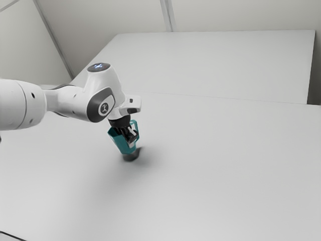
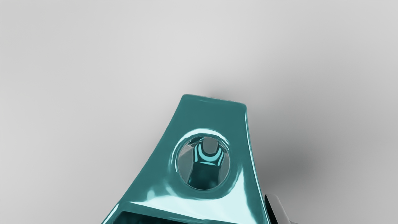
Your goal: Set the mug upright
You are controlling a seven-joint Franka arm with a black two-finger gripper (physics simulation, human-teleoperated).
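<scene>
The wide pale grey desk gives a broad level surface to land on, with ample room around the work, so there is no need to carry the load sideways. Over it reaches the white jointed robot arm, its hand pitched rather than plumb; the righting turn should come from the wrist, slow and in one plane.

The glossy teal mug is at the hand, low over the desk and tilted: its mouth leans up toward the exterior view's left, its base points down and toward the exterior view's right. A dark shadow lies close under the base; whether the base's edge touches I cannot tell. I would turn the mouth toward the exterior view's right until the base is parallel to the desk, then lower straight down. If an edge meets the desk first, ease off and let the mug roll on that edge instead of pressing.

The fingers look clamped on the mug, one seen against its side, the far contact hidden. The smooth wall may slip or pivot under load, so keep the pressure firm until the base sits flat, then part them evenly and retreat clear of the teal loop handle, which could snag and tip it.
</scene>
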